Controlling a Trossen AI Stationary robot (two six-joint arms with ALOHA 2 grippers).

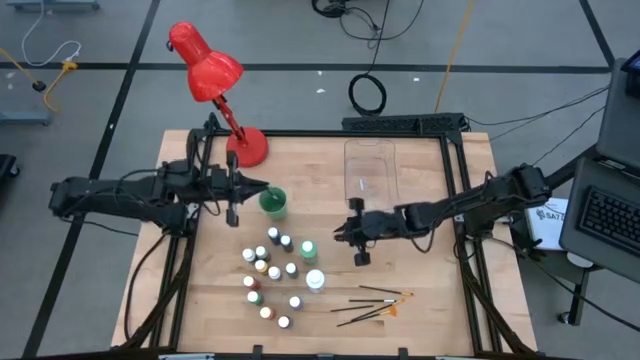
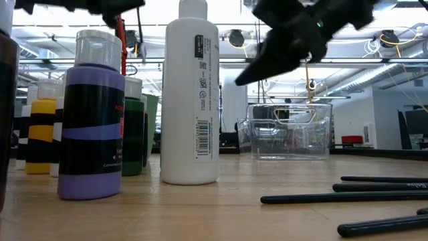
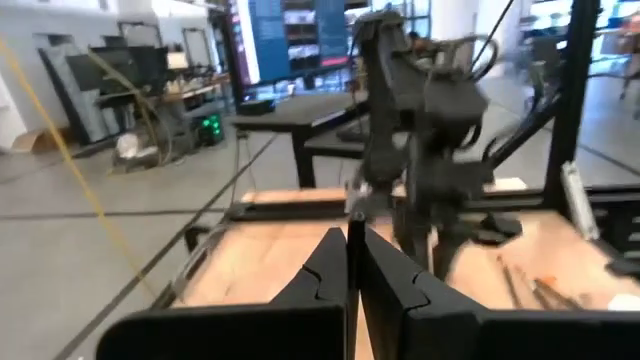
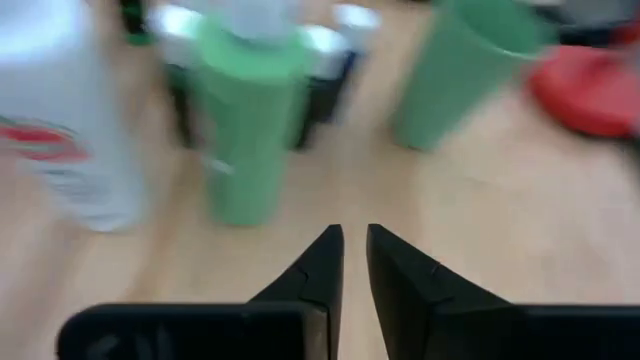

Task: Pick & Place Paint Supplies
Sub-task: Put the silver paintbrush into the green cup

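A cluster of small white-capped paint bottles stands on the wooden table, with a larger green bottle and a white bottle at its right side. Several thin dark paintbrushes lie to the right of them, near the front edge. My left gripper hovers shut, pointing level, just left of the green cup. My right gripper hangs above the table right of the green bottle, slanting down toward it, its fingers all but together with nothing between them.
A clear plastic bin stands at the far middle of the table, behind my right gripper. A red desk lamp stands at the far left corner. Bare wood lies between the bin, the bottles and the brushes.
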